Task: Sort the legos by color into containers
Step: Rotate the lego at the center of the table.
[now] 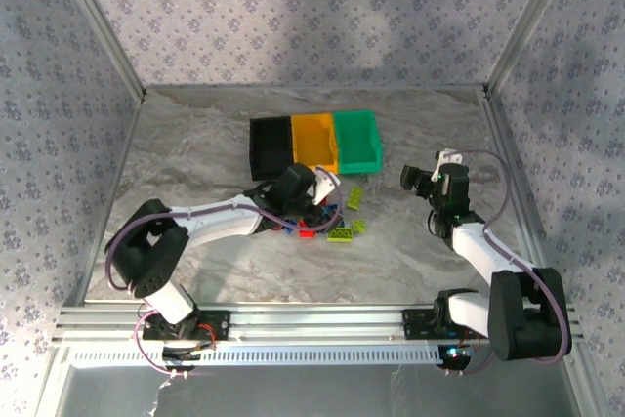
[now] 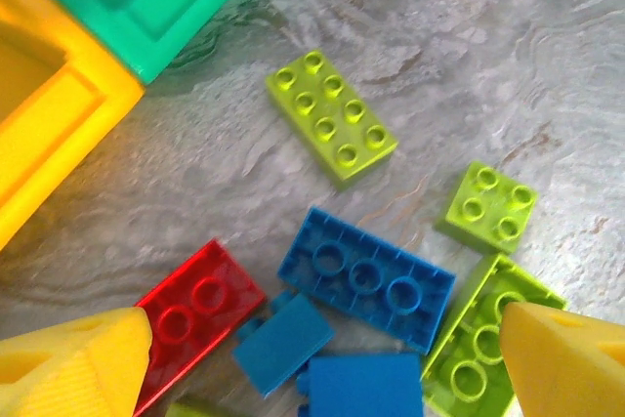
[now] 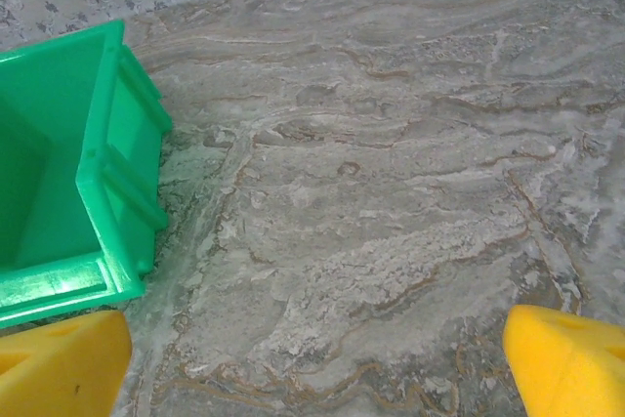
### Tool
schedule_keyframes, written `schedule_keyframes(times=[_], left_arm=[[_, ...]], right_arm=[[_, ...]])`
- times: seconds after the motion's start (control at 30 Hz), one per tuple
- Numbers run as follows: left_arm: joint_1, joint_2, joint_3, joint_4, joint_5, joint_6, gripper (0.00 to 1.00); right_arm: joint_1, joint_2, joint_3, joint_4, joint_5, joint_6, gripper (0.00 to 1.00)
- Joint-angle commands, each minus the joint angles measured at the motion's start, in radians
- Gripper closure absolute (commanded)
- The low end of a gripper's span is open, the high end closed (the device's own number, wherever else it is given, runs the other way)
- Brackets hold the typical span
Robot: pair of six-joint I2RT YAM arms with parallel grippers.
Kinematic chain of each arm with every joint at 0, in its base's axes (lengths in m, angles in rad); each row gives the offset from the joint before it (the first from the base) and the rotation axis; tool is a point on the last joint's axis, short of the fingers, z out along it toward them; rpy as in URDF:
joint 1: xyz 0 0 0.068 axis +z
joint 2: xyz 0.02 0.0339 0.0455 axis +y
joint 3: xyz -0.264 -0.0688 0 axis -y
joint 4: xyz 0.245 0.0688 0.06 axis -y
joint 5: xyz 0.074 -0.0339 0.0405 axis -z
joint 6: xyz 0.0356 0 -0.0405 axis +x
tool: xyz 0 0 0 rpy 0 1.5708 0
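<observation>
Your left end effector [image 2: 322,373] hangs over the legos [image 1: 332,220] on the worktop [image 1: 195,251], fingers spread wide. A blue brick [image 2: 366,275] lies between them, a red brick [image 2: 195,305] beside one fingertip, and a lime brick [image 2: 330,116] toward the bins. Your right end effector [image 3: 322,363] is also wide, above bare worktop beside the green bin [image 3: 59,192]. Farther back, the black bin [image 1: 270,148] and orange-yellow bin [image 1: 314,139] adjoin it in a row.

Green bin [image 3: 59,192], blue brick [image 2: 366,275]
</observation>
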Motion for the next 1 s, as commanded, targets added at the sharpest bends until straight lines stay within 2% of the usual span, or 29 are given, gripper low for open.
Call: schedule_keyframes(times=[0.0,0.13,0.37,0.5,0.63,0.73,0.97], left_arm=[[-0.006,0.068,0.118,-0.086,0.052,-0.028,0.12],[-0.038,0.195,0.276,-0.177,0.083,-0.062,0.22],[-0.059,0.366,0.514,-0.341,0.077,-0.107,0.25],[-0.058,0.467,0.658,-0.484,0.069,-0.113,0.34],[-0.059,0.505,0.709,-0.537,0.041,-0.144,0.35],[-0.058,0.553,0.770,-0.593,0.044,-0.168,0.41],[-0.058,0.602,0.845,-0.665,-0.025,-0.180,0.41]], right_arm=[[0.008,0.015,0.041,-0.014,0.027,-0.019,0.00],[0.008,0.022,0.047,-0.020,0.032,-0.017,0.00],[0.009,0.049,0.073,-0.038,0.043,-0.011,0.00],[0.004,0.061,0.082,-0.046,0.050,-0.003,0.00],[-0.001,0.065,0.087,-0.051,0.047,0.002,0.00],[0.000,0.066,0.088,-0.052,0.048,0.002,0.00],[-0.002,0.064,0.087,-0.052,0.051,0.007,0.00]])
